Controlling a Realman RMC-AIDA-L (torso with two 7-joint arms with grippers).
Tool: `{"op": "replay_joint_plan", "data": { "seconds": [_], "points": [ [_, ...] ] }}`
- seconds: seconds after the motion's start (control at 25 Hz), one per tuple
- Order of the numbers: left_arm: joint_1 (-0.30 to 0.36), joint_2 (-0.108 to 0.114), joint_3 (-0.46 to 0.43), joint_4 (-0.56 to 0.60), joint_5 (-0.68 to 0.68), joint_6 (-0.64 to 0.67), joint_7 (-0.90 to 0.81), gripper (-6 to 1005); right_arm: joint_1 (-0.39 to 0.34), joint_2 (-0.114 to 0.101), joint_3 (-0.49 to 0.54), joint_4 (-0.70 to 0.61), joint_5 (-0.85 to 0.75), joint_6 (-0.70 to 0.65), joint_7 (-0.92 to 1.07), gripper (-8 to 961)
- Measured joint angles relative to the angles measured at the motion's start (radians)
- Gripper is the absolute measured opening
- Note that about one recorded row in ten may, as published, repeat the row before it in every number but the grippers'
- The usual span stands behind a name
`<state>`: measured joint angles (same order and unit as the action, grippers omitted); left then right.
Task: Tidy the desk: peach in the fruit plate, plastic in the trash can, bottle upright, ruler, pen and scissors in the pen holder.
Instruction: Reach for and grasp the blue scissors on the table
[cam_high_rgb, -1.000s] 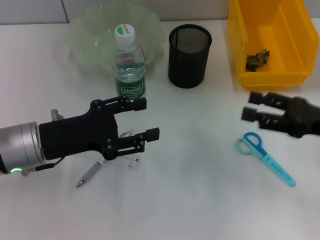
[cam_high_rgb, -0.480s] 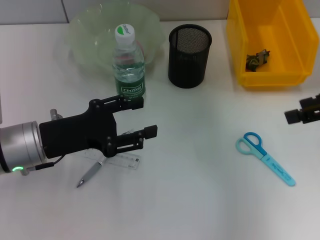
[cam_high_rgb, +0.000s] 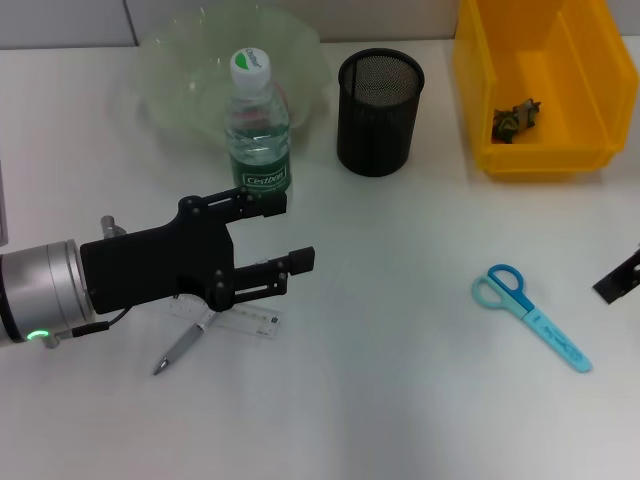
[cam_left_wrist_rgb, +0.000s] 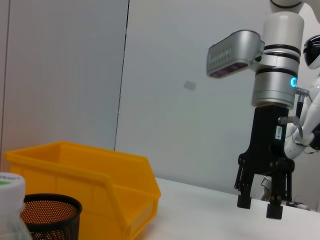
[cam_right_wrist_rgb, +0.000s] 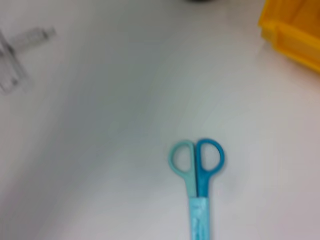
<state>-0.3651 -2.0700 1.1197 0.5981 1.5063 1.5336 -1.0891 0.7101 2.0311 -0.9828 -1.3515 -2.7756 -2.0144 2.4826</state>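
Note:
My left gripper (cam_high_rgb: 291, 231) is open and empty, hovering just in front of the upright green-labelled bottle (cam_high_rgb: 258, 130). Beneath it lie a clear ruler (cam_high_rgb: 240, 321) and a grey pen (cam_high_rgb: 181, 348). Blue scissors (cam_high_rgb: 530, 316) lie flat at the right; they also show in the right wrist view (cam_right_wrist_rgb: 197, 172). The black mesh pen holder (cam_high_rgb: 379, 98) stands at the back. The green fruit plate (cam_high_rgb: 180, 60) is behind the bottle. Crumpled plastic (cam_high_rgb: 515, 117) lies in the yellow bin (cam_high_rgb: 480, 90). My right gripper (cam_left_wrist_rgb: 258, 205) hangs open at the table's right edge. I see no peach clearly.
The yellow bin (cam_left_wrist_rgb: 100, 175) stands at the back right, next to the pen holder (cam_left_wrist_rgb: 47, 212). White tabletop lies between the left gripper and the scissors. The ruler (cam_right_wrist_rgb: 20, 45) shows far off in the right wrist view.
My right arm has drawn back to the right, away from the scissors, and now barely shows at the head view's edge. My left gripper has hardly moved.

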Motion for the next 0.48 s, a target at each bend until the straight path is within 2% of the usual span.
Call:
{"op": "replay_joint_plan", "data": {
  "seconds": [0.04, 0.08, 0.16, 0.48],
  "points": [
    [-0.001, -0.001, 0.000, 0.000, 0.000, -0.001, 0.000, 726, 0.020, 0.018, -0.041, 0.006, -0.035, 0.003, 0.008, 811],
    [-0.001, -0.001, 0.000, 0.000, 0.000, -0.001, 0.000, 726, 0.020, 0.018, -0.041, 0.006, -0.035, 0.003, 0.008, 811],
    [-0.003, -0.001, 0.000, 0.000, 0.000, -0.001, 0.000, 726, 0.044, 0.043, -0.085, 0.028, -0.071, 0.026, 0.013, 811],
    [-0.005, -0.001, 0.000, 0.000, 0.000, -0.002, 0.000, 726, 0.053, 0.051, -0.209, 0.124, -0.072, 0.144, 0.053, 811]
  ]
}}
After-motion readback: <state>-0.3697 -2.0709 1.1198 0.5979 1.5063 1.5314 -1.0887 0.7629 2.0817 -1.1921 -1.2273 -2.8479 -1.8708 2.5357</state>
